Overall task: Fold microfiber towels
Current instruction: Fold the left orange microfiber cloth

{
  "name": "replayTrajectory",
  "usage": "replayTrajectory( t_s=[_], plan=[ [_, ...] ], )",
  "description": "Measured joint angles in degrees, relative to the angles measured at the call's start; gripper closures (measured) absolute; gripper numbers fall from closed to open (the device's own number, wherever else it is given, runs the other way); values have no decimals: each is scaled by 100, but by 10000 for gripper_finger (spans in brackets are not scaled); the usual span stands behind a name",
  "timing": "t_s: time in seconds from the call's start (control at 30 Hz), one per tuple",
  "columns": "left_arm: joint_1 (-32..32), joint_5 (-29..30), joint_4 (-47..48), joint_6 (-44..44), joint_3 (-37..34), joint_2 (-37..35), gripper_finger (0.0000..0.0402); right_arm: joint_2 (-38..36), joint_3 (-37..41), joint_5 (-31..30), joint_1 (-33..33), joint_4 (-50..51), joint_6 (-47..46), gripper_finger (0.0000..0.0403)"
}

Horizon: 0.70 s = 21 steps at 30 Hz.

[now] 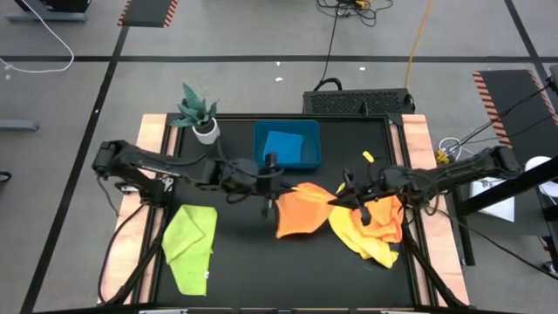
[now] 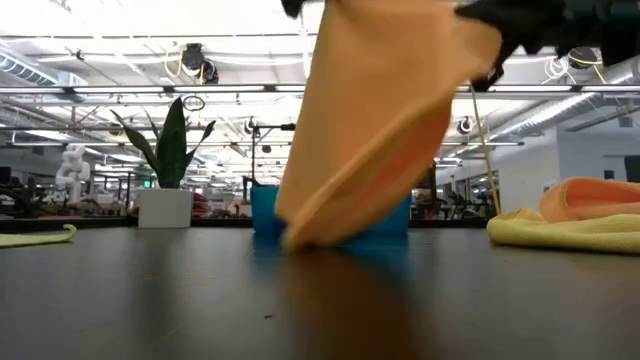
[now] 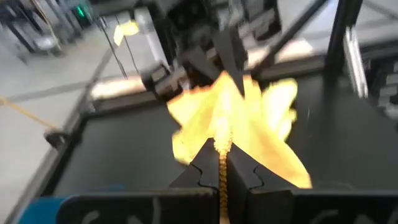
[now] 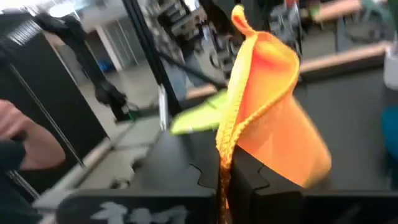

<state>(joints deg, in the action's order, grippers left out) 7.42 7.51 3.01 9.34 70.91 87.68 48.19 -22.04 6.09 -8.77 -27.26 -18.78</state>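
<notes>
No text, label, brand, number or sign can be read in any view. A small green lit sign (image 2: 148, 183) is seen in the room behind the bench in the low view, but its wording cannot be made out.

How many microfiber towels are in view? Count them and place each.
5. Orange towel held up mid-table by both pincers; yellow towel and a second orange towel crumpled together at the right; lime green towel lying at the left; blue towel in the tray. More may lie hidden underneath.
</notes>
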Motion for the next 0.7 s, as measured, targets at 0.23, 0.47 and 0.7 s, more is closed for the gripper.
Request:
replayTrajectory(
  t_s=[0.23, 0.47, 0.7],
  plan=[
    [492, 473, -117, 66, 0, -392, 399, 61, -569, 61, -504, -102, 233, 402],
    [1172, 1462, -383, 143, 0, -416, 399, 689, -1435, 92, -1077, 485, 555, 402],
    [2030, 2139, -497, 105, 0, -416, 399, 1136, -1870, 53, -1441, 524, 606, 402]
  ],
)
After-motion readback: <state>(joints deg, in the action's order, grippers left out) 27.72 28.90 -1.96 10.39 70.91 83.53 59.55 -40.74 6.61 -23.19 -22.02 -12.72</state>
